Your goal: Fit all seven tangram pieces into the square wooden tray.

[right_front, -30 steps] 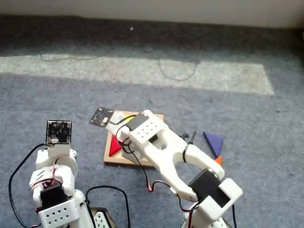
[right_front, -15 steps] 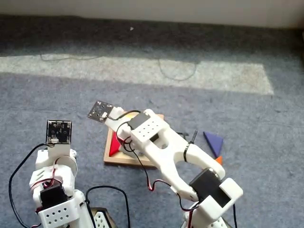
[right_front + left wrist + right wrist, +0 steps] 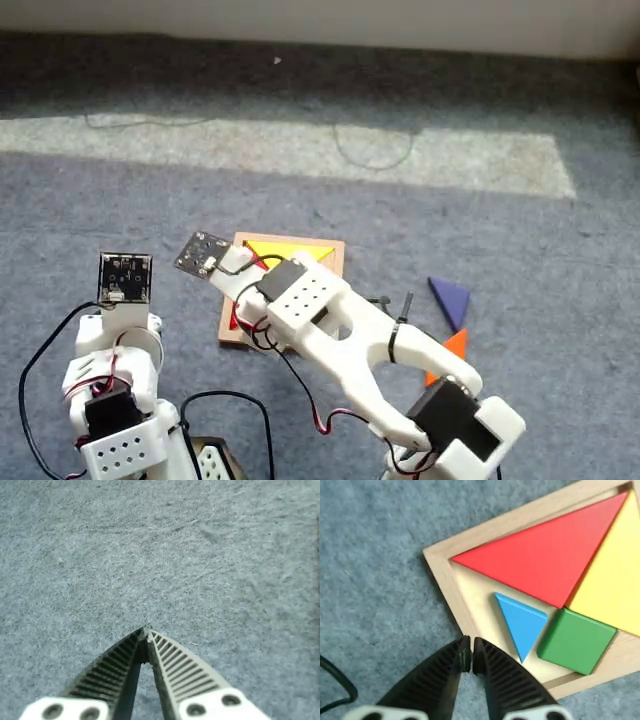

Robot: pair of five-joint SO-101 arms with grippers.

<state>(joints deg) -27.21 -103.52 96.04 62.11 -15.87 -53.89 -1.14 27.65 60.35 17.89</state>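
As you read across the high view from the left, your items stand thus.

- Left arm: folded back at the near left, well apart from the tray.
- Left gripper: fingers pressed tip to tip with nothing between them, over bare grey carpet.
- Square wooden tray: on the carpet at centre, partly covered by the right arm.
- Tray contents, per your right wrist view:
  - Red triangle, large, along one wall.
  - Yellow triangle, large, edge to edge with the red one.
  - Blue triangle, small, just beside the red one.
  - Green square, touching the yellow triangle and near the blue one.
  - Bare tray floor shows between the blue triangle and the rim.
- Right gripper: closed and empty, tips over the tray's outer edge near the blue triangle.
- Purple triangle: loose on the carpet, right of the tray and apart from it.
- Orange piece: near the purple triangle, partly under the right arm. It is probably a triangle.
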